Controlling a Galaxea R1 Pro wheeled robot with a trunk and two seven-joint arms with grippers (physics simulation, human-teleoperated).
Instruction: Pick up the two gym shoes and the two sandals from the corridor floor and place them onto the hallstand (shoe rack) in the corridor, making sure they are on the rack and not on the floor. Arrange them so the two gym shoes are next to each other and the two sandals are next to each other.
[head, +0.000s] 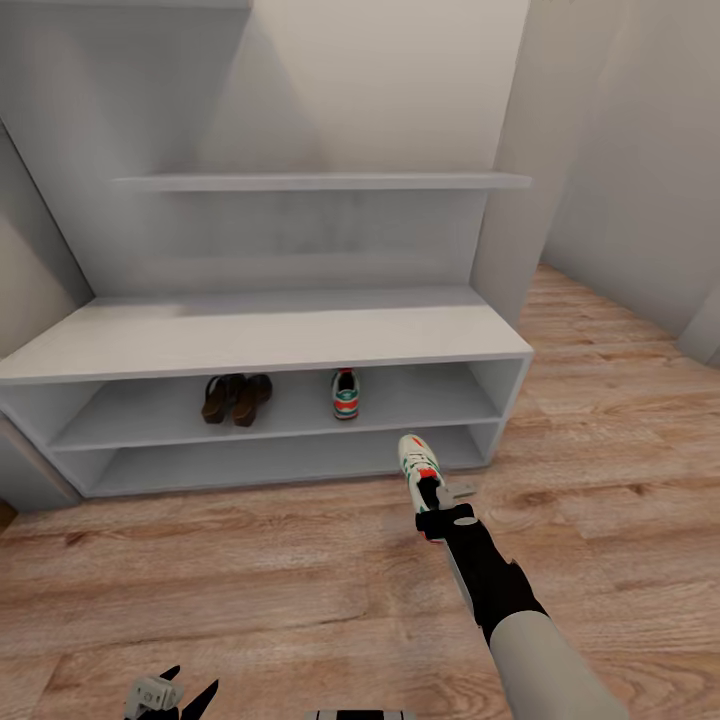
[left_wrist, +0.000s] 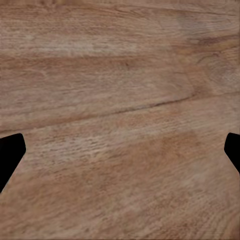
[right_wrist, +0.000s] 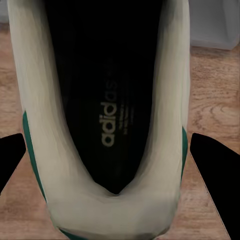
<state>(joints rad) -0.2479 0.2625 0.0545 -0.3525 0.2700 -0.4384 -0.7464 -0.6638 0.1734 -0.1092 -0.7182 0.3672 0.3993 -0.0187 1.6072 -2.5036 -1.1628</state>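
The light-grey hallstand (head: 260, 335) stands ahead of me. On its upper low shelf the two dark brown sandals (head: 237, 398) sit side by side, and one white gym shoe (head: 345, 394) stands a little to their right. The other gym shoe (head: 417, 460) hangs just in front of the rack's right half, above the corridor floor (head: 250, 570), with my right gripper (head: 432, 495) shut on its heel end. The right wrist view looks into this gym shoe (right_wrist: 107, 100) with black fingertips (right_wrist: 212, 170) on both sides of it. My left gripper (head: 172, 690) is low at the left, open over bare floor (left_wrist: 120, 100).
A floating shelf (head: 320, 182) crosses the back panel above the rack's flat top. A wall corner (head: 510, 200) stands at the rack's right end, with open wood floor (head: 620, 400) beyond it. A low grey unit's edge (head: 25, 470) touches the rack's left end.
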